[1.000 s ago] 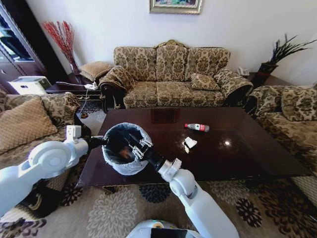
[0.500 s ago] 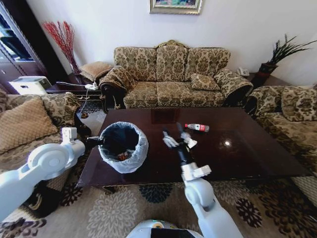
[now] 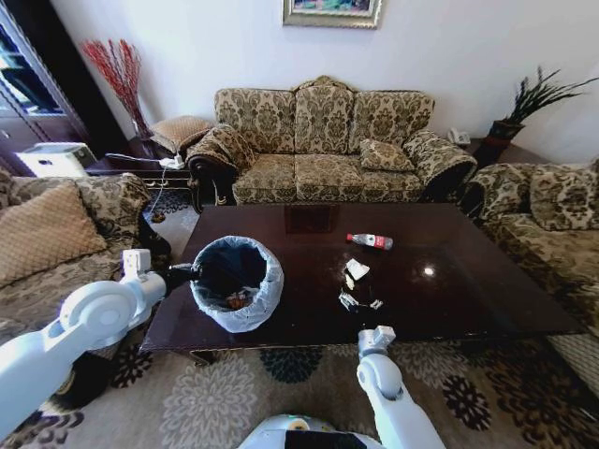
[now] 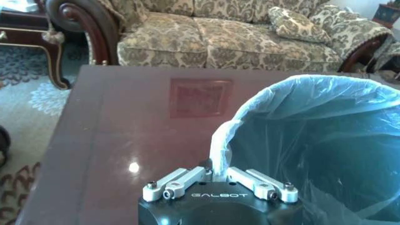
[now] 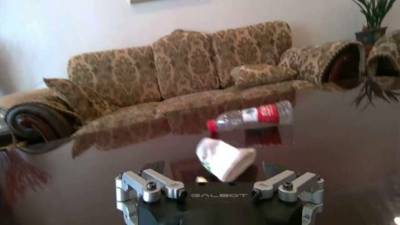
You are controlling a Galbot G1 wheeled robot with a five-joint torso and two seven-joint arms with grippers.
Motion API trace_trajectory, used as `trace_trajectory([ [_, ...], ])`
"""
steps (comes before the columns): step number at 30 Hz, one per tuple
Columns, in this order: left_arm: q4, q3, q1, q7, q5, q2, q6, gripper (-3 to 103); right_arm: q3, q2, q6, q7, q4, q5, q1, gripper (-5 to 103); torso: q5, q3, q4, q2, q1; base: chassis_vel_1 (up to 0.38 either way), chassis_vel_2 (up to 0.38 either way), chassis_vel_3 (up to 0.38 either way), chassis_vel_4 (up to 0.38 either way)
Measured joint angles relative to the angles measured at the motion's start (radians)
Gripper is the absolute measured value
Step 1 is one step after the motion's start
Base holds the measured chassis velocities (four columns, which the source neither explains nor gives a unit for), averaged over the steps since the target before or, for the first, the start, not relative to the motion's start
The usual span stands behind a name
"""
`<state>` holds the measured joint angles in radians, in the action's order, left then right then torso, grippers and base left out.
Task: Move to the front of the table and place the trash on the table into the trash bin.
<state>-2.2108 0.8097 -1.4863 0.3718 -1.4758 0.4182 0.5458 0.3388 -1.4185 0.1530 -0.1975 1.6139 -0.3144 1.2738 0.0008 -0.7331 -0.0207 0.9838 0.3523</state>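
Note:
On the dark reddish table [image 3: 468, 290], a white crumpled scrap of trash [image 3: 357, 270] lies near the middle. A clear bottle with a red label [image 3: 370, 240] lies beyond it. My right gripper [image 3: 359, 302] is low over the table, just on the near side of the scrap. It is open, and in the right wrist view the scrap [image 5: 225, 159] sits just ahead of the gripper [image 5: 214, 169], with the bottle [image 5: 250, 117] behind. My left gripper [image 3: 192, 273] is shut on the bag-lined rim of the trash bin [image 3: 239, 281]; the left wrist view shows the gripper [image 4: 218, 174] pinching the rim [image 4: 222, 140].
Some trash lies at the bottom of the bin. A patterned sofa [image 3: 323, 140] stands behind the table, with armchairs at both sides. A side table with a vase of red twigs [image 3: 117, 75] stands at the back left. Patterned carpet surrounds the table.
My right arm swung away from over the bin to the right and dropped low on the near side of the white scrap, fingers open. The left arm still holds the bin, shifted only slightly.

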Motion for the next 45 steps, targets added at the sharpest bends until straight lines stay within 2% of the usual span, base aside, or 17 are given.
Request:
trace_trajectory([
  [4, 0.0, -0.003, 0.0, -0.003, 0.002, 0.002, 0.0, 0, -0.006, -0.01, -0.006, -0.018, -0.067, -0.006, -0.043, 100, -0.0005, 0.0, 0.0006, 0.0, 0.0, -0.085, -0.058, 0.039, 0.036],
  [8, 0.0, -0.003, -0.002, -0.003, 0.003, 0.004, 0.0, 0, -0.012, -0.019, -0.018, -0.023, -0.106, -0.032, -0.08, 101, -0.0013, 0.0, -0.0003, 0.0, 0.0, 0.0, 0.0, 0.0, 0.0],
  [15, 0.002, -0.007, -0.002, -0.005, 0.007, 0.006, -0.004, 0, -0.021, -0.023, -0.044, -0.013, -0.175, -0.047, -0.146, 93, -0.001, 0.0, -0.0002, 0.0, 0.0, 0.0, 0.0, 0.0, 0.0],
  [17, 0.003, -0.009, -0.001, -0.009, 0.009, 0.007, -0.01, 0, -0.023, -0.028, -0.057, -0.015, -0.214, -0.046, -0.183, 84, -0.0005, 0.0, 0.0, 0.0, 0.0, 0.0, 0.0, 0.0, 0.0],
  [18, 0.003, -0.009, -0.001, -0.009, 0.009, 0.007, -0.01, 0, -0.023, -0.028, -0.057, -0.015, -0.214, -0.046, -0.183, 84, -0.0005, 0.0, 0.0, 0.0, 0.0, 0.0, 0.0, 0.0, 0.0],
  [21, 0.004, -0.009, -0.001, -0.015, 0.014, 0.007, -0.017, 0, -0.027, -0.029, -0.071, -0.013, -0.228, -0.045, -0.197, 68, -0.0007, 0.0, 0.0002, 0.0, 0.0, 0.0, 0.0, 0.0, 0.0],
  [23, 0.004, -0.008, -0.001, -0.016, 0.015, 0.007, -0.019, 0, -0.028, -0.03, -0.075, -0.01, -0.23, -0.045, -0.2, 68, -0.0007, 0.0, 0.0002, 0.0, 0.0, 0.0, 0.0, 0.0, 0.0],
  [25, 0.004, -0.008, -0.002, -0.022, 0.018, 0.008, -0.032, 0, -0.03, -0.034, -0.077, -0.001, -0.242, -0.038, -0.206, 57, -0.001, 0.0, 0.0, 0.0, 0.0, 0.0, 0.0, 0.0, 0.0],
  [26, 0.004, -0.008, -0.002, -0.022, 0.018, 0.008, -0.032, 0, -0.03, -0.034, -0.077, -0.001, -0.242, -0.038, -0.206, 57, -0.001, 0.0, 0.0, 0.0, 0.0, 0.0, 0.0, 0.0, 0.0],
  [29, 0.005, -0.008, -0.002, -0.025, 0.022, 0.009, -0.039, 0, -0.037, -0.038, -0.083, 0.006, -0.255, -0.035, -0.216, 40, -0.0009, 0.0, -0.0001, 0.0, 0.0, 0.0, 0.0, 0.0, 0.0],
  [30, 0.005, -0.008, -0.002, -0.025, 0.022, 0.009, -0.039, 0, -0.037, -0.038, -0.083, 0.006, -0.255, -0.035, -0.216, 40, -0.0009, 0.0, -0.0001, 0.0, 0.0, 0.0, 0.0, 0.0, 0.0],
  [33, 0.005, -0.008, -0.002, -0.026, 0.023, 0.006, -0.039, 0, -0.04, -0.041, -0.089, 0.008, -0.263, -0.034, -0.224, 24, -0.0007, 0.0, 0.0, 0.0, 0.0, 0.0, 0.0, 0.0, 0.0],
  [35, 0.005, -0.008, -0.002, -0.027, 0.023, 0.006, -0.039, 0, -0.04, -0.041, -0.09, 0.008, -0.264, -0.034, -0.225, 24, -0.0007, 0.0, 0.0, 0.0, 0.0, 0.0, 0.0, 0.0, 0.0],
  [38, 0.005, -0.007, -0.002, -0.027, 0.023, 0.005, -0.039, 0, -0.041, -0.042, -0.091, 0.008, -0.267, -0.037, -0.226, 8, -0.0007, 0.0, 0.0, 0.0, 0.0, 0.0, 0.0, 0.0, 0.0],
  [39, 0.005, -0.007, -0.002, -0.027, 0.023, 0.005, -0.039, 0, -0.041, -0.042, -0.091, 0.008, -0.267, -0.037, -0.226, 8, -0.0007, 0.0, 0.0, 0.0, 0.0, 0.0, 0.0, 0.0, 0.0],
  [41, 0.004, -0.006, -0.003, -0.027, 0.022, 0.004, -0.039, 0, -0.041, -0.042, -0.094, 0.007, -0.265, -0.048, -0.225, 1, -0.0008, 0.0, -0.0001, 0.0, 0.0, 0.0, 0.0, 0.0, 0.0],
  [45, 0.003, -0.005, -0.002, -0.027, 0.019, -0.012, -0.039, 0, -0.044, -0.039, -0.098, 0.006, -0.219, -0.063, -0.208, 0, -0.0008, 0.0, 0.0, 0.0, 0.0, 0.0, 0.0, 0.0, 0.0],
])
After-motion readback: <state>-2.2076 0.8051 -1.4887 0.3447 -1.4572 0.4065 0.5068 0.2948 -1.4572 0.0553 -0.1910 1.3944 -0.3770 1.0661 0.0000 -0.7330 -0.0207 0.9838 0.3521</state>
